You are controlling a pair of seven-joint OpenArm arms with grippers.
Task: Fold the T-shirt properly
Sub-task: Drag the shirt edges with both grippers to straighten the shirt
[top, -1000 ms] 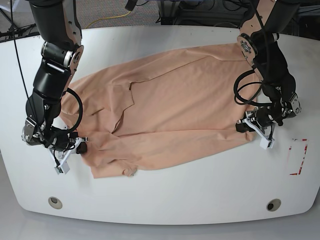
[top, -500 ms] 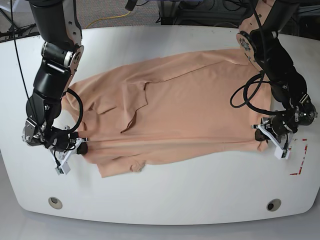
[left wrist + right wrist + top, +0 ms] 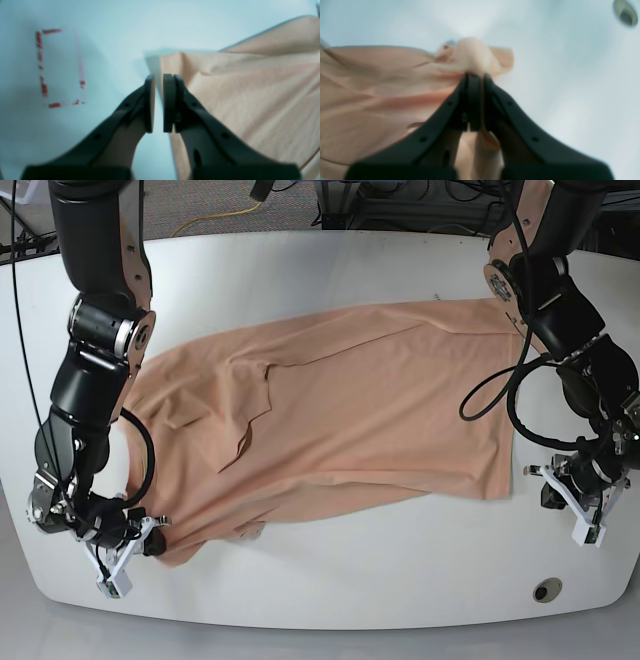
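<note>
We are seeing the T-shirt (image 3: pixel 340 420) lying across the worktop (image 3: pixel 320 580), long axis left-right. Our right claw (image 3: pixel 152 532) is gripping its near-left corner; our left claw (image 3: pixel 553 486), nearly closed and empty, is standing just beside its near-right corner.

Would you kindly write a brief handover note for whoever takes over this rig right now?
Right claw: shut on a bunched corner of the T-shirt, near the table's front edge.
Left claw: holds nothing, jaws nearly closed with a thin gap, just off the shirt's edge over bare table beside the red dashed marking.
Done: shirt spread mostly flat, some creases.
Left: every fold.
</note>
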